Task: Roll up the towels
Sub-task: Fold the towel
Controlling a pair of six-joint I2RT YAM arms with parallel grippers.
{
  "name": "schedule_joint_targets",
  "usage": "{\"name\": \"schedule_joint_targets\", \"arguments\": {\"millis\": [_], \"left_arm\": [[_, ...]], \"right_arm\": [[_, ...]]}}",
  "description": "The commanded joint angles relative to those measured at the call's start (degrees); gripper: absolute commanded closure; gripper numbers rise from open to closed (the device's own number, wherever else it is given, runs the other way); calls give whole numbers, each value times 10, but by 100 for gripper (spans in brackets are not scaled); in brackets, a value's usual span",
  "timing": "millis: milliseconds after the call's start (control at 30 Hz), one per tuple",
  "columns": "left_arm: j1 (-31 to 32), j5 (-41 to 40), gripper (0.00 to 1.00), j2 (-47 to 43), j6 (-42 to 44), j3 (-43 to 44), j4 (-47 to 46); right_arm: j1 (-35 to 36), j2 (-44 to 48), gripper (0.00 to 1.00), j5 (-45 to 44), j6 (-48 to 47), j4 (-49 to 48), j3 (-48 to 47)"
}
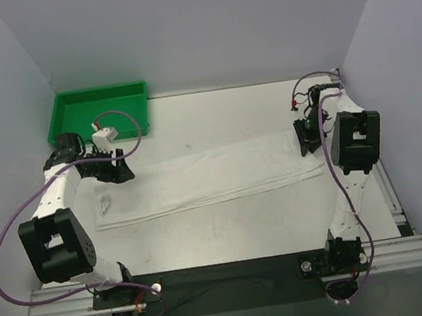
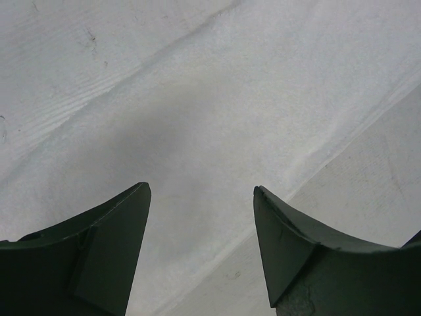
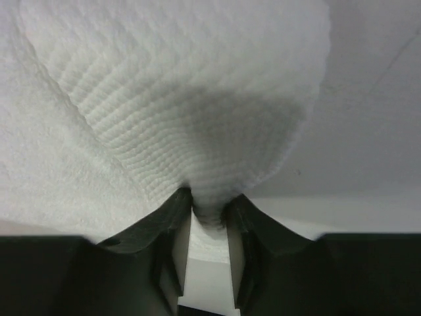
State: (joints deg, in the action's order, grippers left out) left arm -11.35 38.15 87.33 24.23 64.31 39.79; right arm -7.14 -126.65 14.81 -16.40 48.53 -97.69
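Observation:
The white towel (image 1: 213, 175) lies folded into a long narrow strip across the middle of the table, slanting slightly up to the right. At its left end my left gripper (image 1: 123, 173) hovers open. In the left wrist view, its two dark fingers stand wide apart over the towel (image 2: 217, 118) and its lower edge, with nothing between them (image 2: 200, 191). At the strip's right end is my right gripper (image 1: 306, 145). In the right wrist view its jaws (image 3: 209, 201) pinch a bunched fold of the towel (image 3: 177, 99), which bulges up just beyond the fingertips.
A green plastic tray (image 1: 99, 113) stands at the back left corner, just behind my left arm. A small white tag (image 1: 105, 206) lies on the towel's left end. White walls close in the table on three sides.

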Motion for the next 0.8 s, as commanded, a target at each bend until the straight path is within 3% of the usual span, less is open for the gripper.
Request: {"name": "schedule_joint_targets", "arguments": {"millis": [0,33,67,300,433,600,767], "left_arm": [[-5,-4,25,-22,-20,9,-32],[-5,-6,26,-23,-23,11,-34],[-4,-8,25,-24,-27,10,-37],[-4,-7,25,-33,-38,-16,-41],[-2,-5,28,-23,-55,-36,-45],[8,2,32,8,-84,-50,-50],[28,-8,36,45,-106,-59,-66]], "right_arm": [[-2,-23,74,-22,9,49,-18],[-4,-25,93,-25,5,54,-26],[-14,-25,100,-31,2,56,-29],[-86,16,100,-42,-37,68,-94],[-89,53,100,-29,-56,90,-131],[-41,104,100,14,-50,100,-103],[49,141,100,82,-10,97,-71]]}}
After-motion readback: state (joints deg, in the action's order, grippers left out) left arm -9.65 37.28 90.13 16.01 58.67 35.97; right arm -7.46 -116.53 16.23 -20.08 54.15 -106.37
